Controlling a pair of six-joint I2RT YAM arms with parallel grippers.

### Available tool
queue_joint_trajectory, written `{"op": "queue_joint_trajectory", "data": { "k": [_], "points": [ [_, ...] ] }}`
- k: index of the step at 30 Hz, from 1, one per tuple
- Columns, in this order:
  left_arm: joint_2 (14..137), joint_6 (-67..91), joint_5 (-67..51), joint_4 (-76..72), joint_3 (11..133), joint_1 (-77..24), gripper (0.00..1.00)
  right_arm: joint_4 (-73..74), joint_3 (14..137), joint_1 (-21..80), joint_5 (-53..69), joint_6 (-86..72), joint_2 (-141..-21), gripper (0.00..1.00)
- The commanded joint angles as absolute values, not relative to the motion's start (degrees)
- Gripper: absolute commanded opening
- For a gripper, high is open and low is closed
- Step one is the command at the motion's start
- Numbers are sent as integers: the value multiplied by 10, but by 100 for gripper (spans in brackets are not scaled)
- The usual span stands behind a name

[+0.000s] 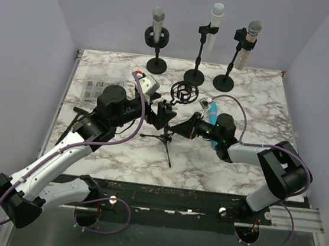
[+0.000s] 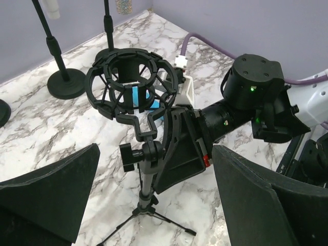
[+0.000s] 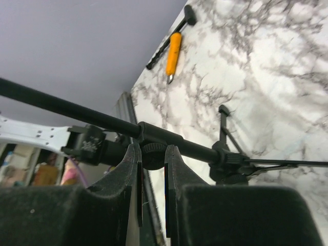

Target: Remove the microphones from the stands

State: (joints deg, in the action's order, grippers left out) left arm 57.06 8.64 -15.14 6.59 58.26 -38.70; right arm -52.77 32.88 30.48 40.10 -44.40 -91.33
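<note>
A small black tripod stand point(image 1: 166, 138) carries a round shock mount point(image 1: 184, 92), which looks empty; both also show in the left wrist view, the stand point(image 2: 146, 189) below the mount point(image 2: 128, 82). A blue microphone point(image 1: 212, 113) lies on the table right of the mount, behind my right arm. My right gripper point(image 1: 180, 128) is shut on a knurled knob point(image 3: 152, 155) on the stand's pole point(image 3: 92, 117). My left gripper point(image 1: 163, 116) is wide open and empty, with the stand and the right gripper between its fingers point(image 2: 51, 195).
Three more microphones stand in stands along the back edge: left point(image 1: 158, 26), middle point(image 1: 215, 19), right point(image 1: 250, 41). A labelled packet point(image 1: 96, 89) lies at the left. An orange-handled tool point(image 3: 173, 54) lies near the table edge.
</note>
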Motion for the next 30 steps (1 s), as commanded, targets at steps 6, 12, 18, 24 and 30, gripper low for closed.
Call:
{"op": "queue_joint_trajectory", "data": {
  "k": [6,12,18,24,30],
  "points": [
    [570,90,-117,87,592,-388,94,-508,275,353,235,-340,-979,1],
    [561,91,-103,85,588,-389,94,-448,270,377,157,-236,-937,1],
    [549,87,-81,79,582,-389,94,-371,290,413,68,-147,-906,1],
    [527,80,-54,74,574,-388,94,-336,303,476,-69,-82,-892,1],
    [487,71,-13,52,552,-388,94,-332,311,530,-207,-30,-879,1]
  ]
}}
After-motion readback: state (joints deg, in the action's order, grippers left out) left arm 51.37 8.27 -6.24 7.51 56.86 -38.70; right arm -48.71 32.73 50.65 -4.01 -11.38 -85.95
